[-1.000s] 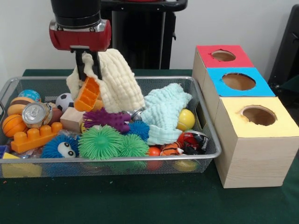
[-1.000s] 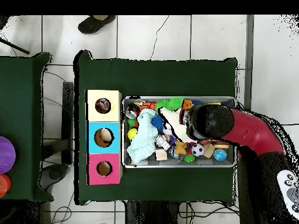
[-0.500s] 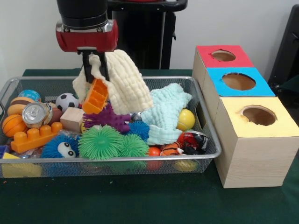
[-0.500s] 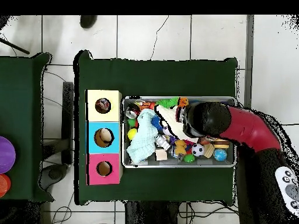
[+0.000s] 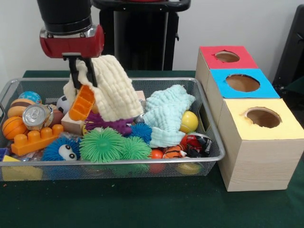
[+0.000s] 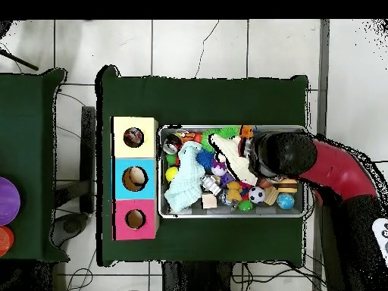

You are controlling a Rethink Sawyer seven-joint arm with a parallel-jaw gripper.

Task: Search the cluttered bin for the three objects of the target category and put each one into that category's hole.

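Observation:
The wire mesh bin is full of toys. My gripper hangs over its left half, shut on a cream knitted cloth that drapes down to the pile. An orange plastic block hangs at the fingers with the cloth. No rope toy shows in either view. The yellow-faced box with its round hole stands right of the bin. In the overhead view the arm covers the gripper, the cream cloth shows beside it, and the yellow-faced box is left of the bin.
The blue-faced box and red-faced box stand behind the yellow one. The bin holds a pale blue cloth, green spiky balls, a purple spiky toy, a can, an orange brick and a yellow ball.
In the front view my gripper, with the cream cloth and orange block, first shifted right, then moved back left. The cloth's lower edge dragged along over the pile.

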